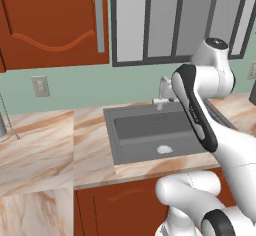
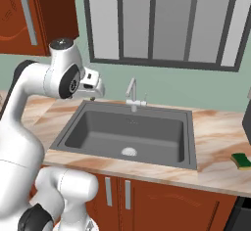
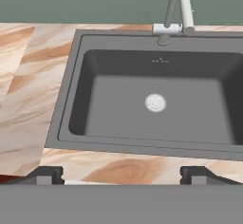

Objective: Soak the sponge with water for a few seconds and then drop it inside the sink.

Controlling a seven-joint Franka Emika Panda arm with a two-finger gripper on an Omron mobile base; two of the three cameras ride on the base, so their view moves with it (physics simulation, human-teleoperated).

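So rn the gripper (image 3: 121,173) is spread wide w/ nothing between the fingers (image 3: 45,174). In the hand view the two dark tips sit far apart at the bottom, over the front edge of the marble counter (image 3: 28,95), looking down into the sink (image 3: 71,99).

Sink's a big dark grey basin w/ a raised rim and a round silver drain (image 3: 155,102) around the middle of the floor. Looks dry inside, afaict. The faucet (image 3: 180,9) stands at the back rim, silver, neck going up out of the hand view. From the right base view the faucet (image 2: 131,94) is behind the sink (image 2: 188,142), in front of the green wall and the window (image 2: 162,19).

Sponge (image 2: 241,160) is way off on the counter to the right of the sink, near the edge of the right base view. Green w/ a yellow layer, lying flat, well apart from the basin and from the arm.

Arm-wise: in the right base view the hand (image 2: 93,89) hangs above the left back corner of the sink, not touching anything. In the left base view the arm covers the right part of the sink (image 1: 112,130), drain (image 1: 164,149) visible just left of it. Red-brown cabinets above and below the counter, wall outlet (image 1: 40,86) on the left.
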